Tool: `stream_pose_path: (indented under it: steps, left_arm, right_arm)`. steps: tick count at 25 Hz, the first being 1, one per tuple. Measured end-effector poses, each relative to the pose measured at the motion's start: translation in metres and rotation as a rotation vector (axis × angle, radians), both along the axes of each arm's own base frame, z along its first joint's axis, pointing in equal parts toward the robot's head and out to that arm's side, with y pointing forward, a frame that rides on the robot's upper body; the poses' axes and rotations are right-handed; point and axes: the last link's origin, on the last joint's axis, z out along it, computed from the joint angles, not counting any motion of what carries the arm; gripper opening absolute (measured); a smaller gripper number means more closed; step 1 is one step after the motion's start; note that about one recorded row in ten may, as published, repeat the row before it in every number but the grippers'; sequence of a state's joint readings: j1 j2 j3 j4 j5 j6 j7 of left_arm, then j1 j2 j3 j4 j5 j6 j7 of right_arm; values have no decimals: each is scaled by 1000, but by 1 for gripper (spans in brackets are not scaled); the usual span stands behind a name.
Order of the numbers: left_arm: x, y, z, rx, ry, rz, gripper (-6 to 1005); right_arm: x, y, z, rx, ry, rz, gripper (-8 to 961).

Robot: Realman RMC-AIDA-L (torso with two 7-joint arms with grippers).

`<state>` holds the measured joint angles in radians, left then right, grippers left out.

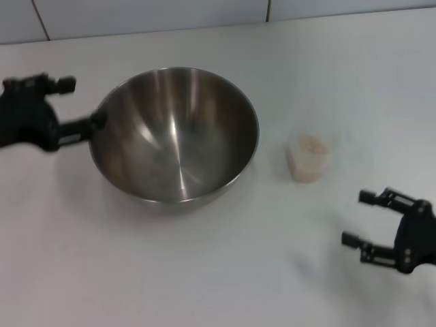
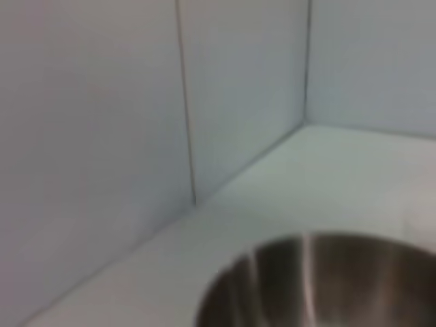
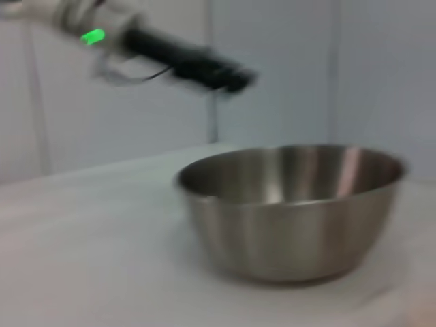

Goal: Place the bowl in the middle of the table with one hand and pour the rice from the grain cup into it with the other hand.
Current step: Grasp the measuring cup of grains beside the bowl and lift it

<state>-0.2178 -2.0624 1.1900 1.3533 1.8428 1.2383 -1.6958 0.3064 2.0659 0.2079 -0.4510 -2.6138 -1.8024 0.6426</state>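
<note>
Bowl point(image 1: 175, 133) is found upright on the table point(image 1: 204, 272), near its middle, empty. Left gripper point(image 1: 97, 121) is seen at its left rim; the rim is not gripped. Grain cup point(image 1: 308, 158), holding rice point(image 1: 311, 144), stands just right of the bowl. Right gripper point(image 1: 363, 218) is spread open, apart from the cup. The cup is judged light, thin-walled, easily crushed; a gentle mid-wall hold is advised.

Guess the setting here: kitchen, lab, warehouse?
Probably a kitchen-style test bench. A plain white table meets a grey tiled wall, and the only items are a steel bowl and a small grain cup of rice, with the left gripper and right gripper nearby.
</note>
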Motion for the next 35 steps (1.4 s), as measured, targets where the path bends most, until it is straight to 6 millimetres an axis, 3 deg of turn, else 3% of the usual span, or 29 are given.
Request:
stream_pose_path:
  steps: [3,8,13,20,35]
  left_arm:
    - [-16,-20,-1,-45,15,21,631]
    - [-23,-25,-3,-85,48,49,818]
    - [-19,-20,-7,-105,62,57,819]
    - [-18,-18,-7,-106,64,61,819]
    - [-17,-18,-9,-120,60,66,818]
  right_arm:
    - [7,3,9,127,26,-81,723]
    - [27,19,17,334,7,-258,720]
    - [35,37,5,358,-34,-338,716]
    - [24,58,-10,348,-36,-324,712]
    - [11,79,-18,338,-21,-307,702]
